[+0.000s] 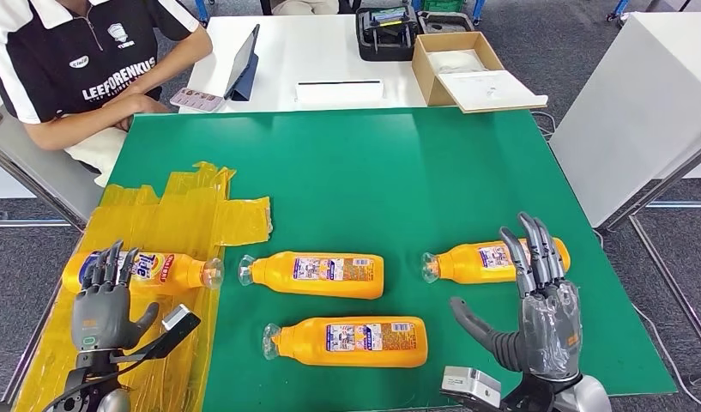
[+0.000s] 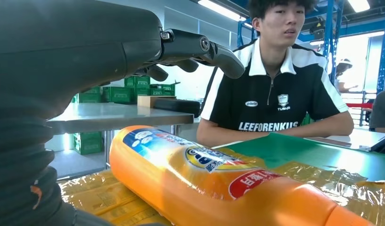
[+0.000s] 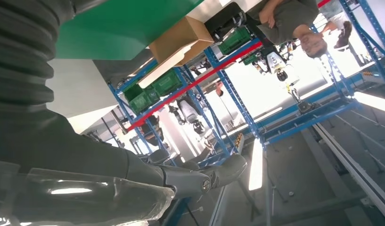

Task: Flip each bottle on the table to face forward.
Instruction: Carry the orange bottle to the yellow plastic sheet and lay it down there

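Note:
Several orange bottles lie on their sides on the green table. The leftmost bottle rests on yellow film with its blue and red front label up; it also fills the left wrist view. My left hand hovers open just in front of its base. A middle bottle, a front bottle and a right bottle show small-print back labels. My right hand is raised and open, its fingertips over the right bottle's base end, thumb spread toward the front bottle.
A person in a black and white shirt sits at the table's far left corner, also in the left wrist view. Behind the green table a white table holds a tablet, a cardboard box and a black case.

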